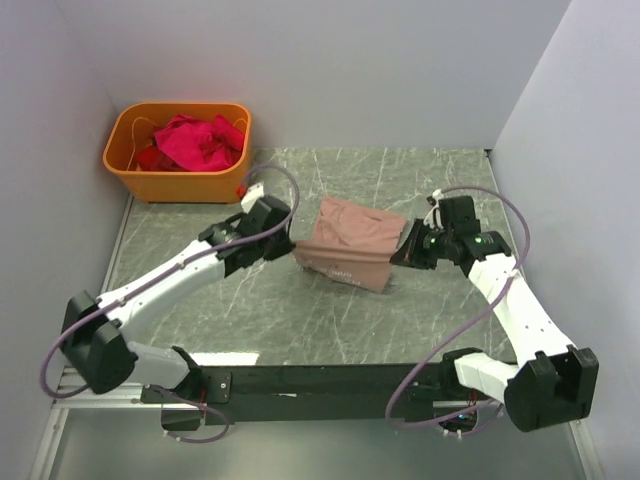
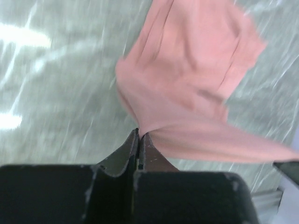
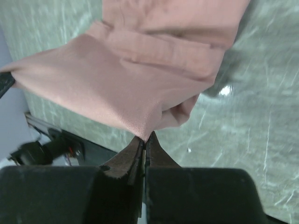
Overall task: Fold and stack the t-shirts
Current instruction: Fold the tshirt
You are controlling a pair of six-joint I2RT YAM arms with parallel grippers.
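A dusty pink-tan t-shirt (image 1: pixel 350 240) hangs stretched between my two grippers above the middle of the table, its far part draped down on the marble top. My left gripper (image 1: pixel 292 243) is shut on the shirt's left edge; in the left wrist view the cloth (image 2: pixel 187 79) runs out from the closed fingertips (image 2: pixel 139 135). My right gripper (image 1: pixel 400 252) is shut on the right edge; in the right wrist view the cloth (image 3: pixel 117 79) comes out of the closed tips (image 3: pixel 145 138). Bright magenta t-shirts (image 1: pixel 195 140) lie bunched in the orange tub. Faint white print shows on the pink shirt.
The orange plastic tub (image 1: pixel 135 172) stands at the back left corner against the wall. Grey walls close in the left, back and right. A black rail (image 1: pixel 330 380) runs along the near edge between the arm bases.
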